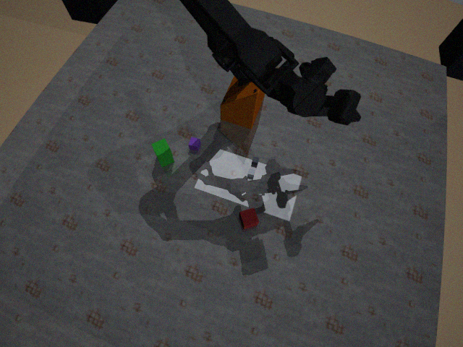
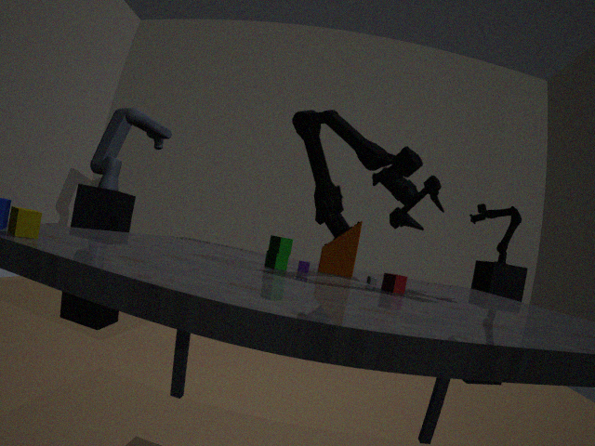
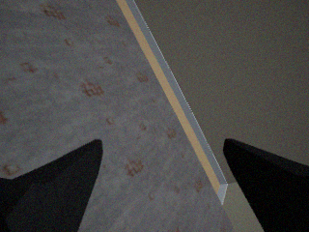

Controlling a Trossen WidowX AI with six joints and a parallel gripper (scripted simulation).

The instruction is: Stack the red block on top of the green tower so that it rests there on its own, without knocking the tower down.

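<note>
The red block (image 1: pixel 249 218) (image 2: pixel 399 283) lies on the grey patterned table (image 1: pixel 112 269) (image 2: pixel 158 249) (image 3: pixel 63 87), in front of the arm's orange base (image 1: pixel 241 108) (image 2: pixel 342 252). The green tower (image 1: pixel 163 152) (image 2: pixel 279 253) stands upright to the left of the base. My gripper (image 1: pixel 333 88) (image 2: pixel 429 216) (image 3: pixel 164 145) is open and empty. It hangs high above the table, to the right of the red block and far from the tower. The wrist view shows only the two dark fingers, table and the table's edge (image 3: pixel 193 132).
A small purple block (image 1: pixel 194 143) (image 2: pixel 303 266) sits between the tower and the orange base. A tiny grey object (image 1: pixel 254 167) (image 2: pixel 371 280) lies behind the red block. A white arm (image 2: pixel 120 144), a small black arm (image 2: pixel 502 235) and a yellow block (image 2: pixel 26 223) stand at the table's far ends.
</note>
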